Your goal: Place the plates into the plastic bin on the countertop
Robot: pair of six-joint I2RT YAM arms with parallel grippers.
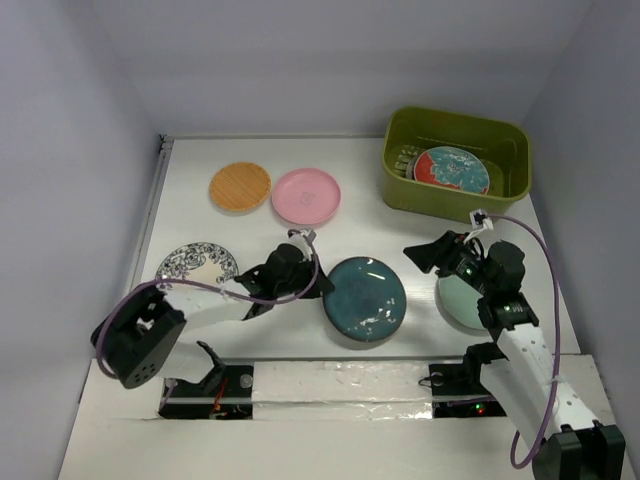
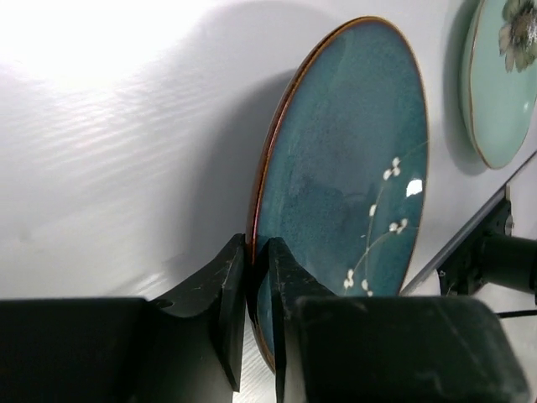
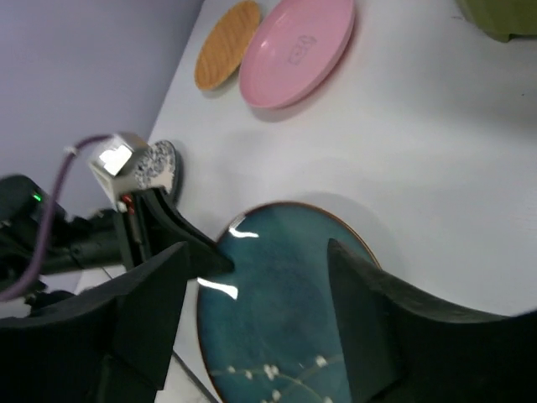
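One floral plate (image 1: 452,168) stands in the bin (image 1: 400,190), while the tan (image 1: 240,186), pink (image 1: 306,195), deer (image 1: 195,262) and mint (image 1: 452,300) plates lie on the countertop (image 1: 380,232), and the teal plate (image 1: 366,298) is held up off it, its rim pinched by the left gripper (image 2: 258,252), with the right gripper (image 3: 256,252) hovering wide open above it.

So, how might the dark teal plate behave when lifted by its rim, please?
The dark teal plate looks like rigid glazed ceramic: probably stiff, but chippable if dropped. Its glossy surface may make the left gripper's rim pinch slippery, and held at one edge it may pivot.
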